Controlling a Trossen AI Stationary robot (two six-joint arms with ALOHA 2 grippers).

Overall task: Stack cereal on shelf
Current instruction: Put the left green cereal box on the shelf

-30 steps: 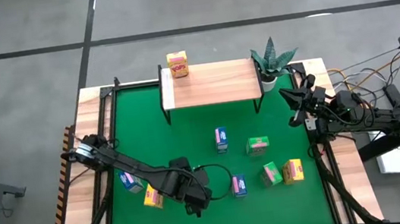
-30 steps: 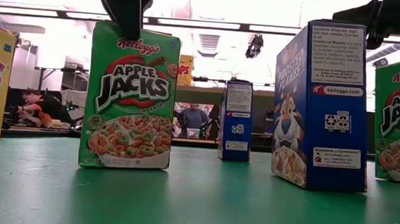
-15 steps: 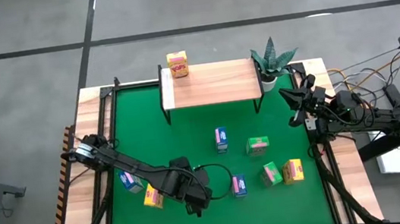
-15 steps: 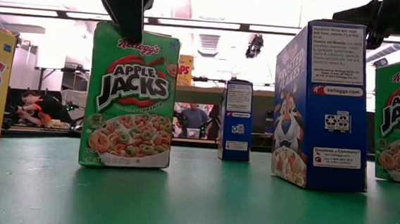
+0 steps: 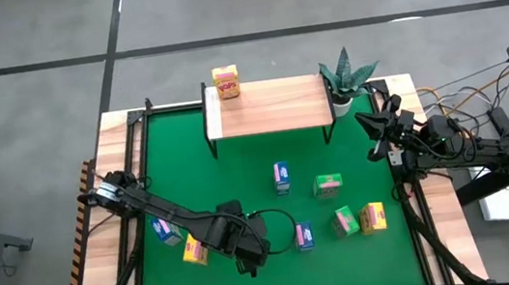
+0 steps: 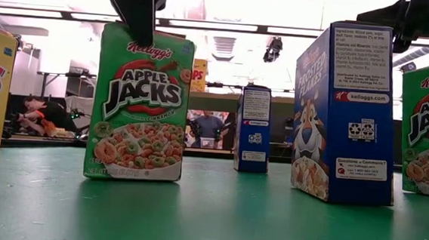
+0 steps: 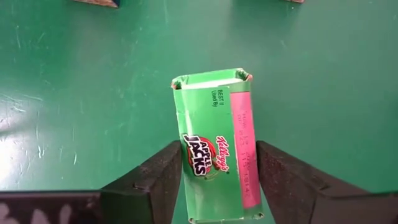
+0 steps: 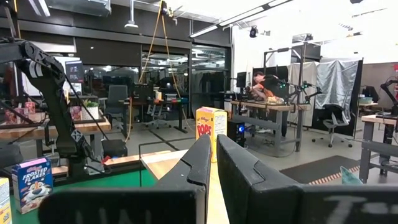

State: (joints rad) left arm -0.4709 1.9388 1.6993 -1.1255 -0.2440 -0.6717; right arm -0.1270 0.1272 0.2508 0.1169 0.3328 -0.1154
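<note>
A green Apple Jacks cereal box (image 6: 140,103) stands upright on the green mat, near the table's near edge. My left gripper (image 7: 219,149) is above it, shut on its top; in the high view (image 5: 248,250) the arm hides this box. The shelf (image 5: 269,104) stands at the far side, with a yellow box (image 5: 226,81) at its far left corner. Several other boxes stand on the mat: blue (image 5: 281,176), green (image 5: 328,185), green (image 5: 345,220), yellow (image 5: 373,216). My right gripper (image 5: 375,130) is shut and empty, at the right edge next to the shelf. My left gripper pinches the green box between its two fingers (image 7: 168,177), which lie on the two broad faces at the top edge (image 7: 189,174). The fingers come from above, pointing down. The box stands upright with its bottom edge (image 6: 131,178) on the mat.
A blue box (image 5: 303,236) stands just right of my left gripper; a blue box (image 5: 163,230) and a yellow box (image 5: 193,252) stand to its left. A potted spiky plant (image 5: 346,78) stands at the shelf's right end. Open mat lies between the boxes and the shelf.
</note>
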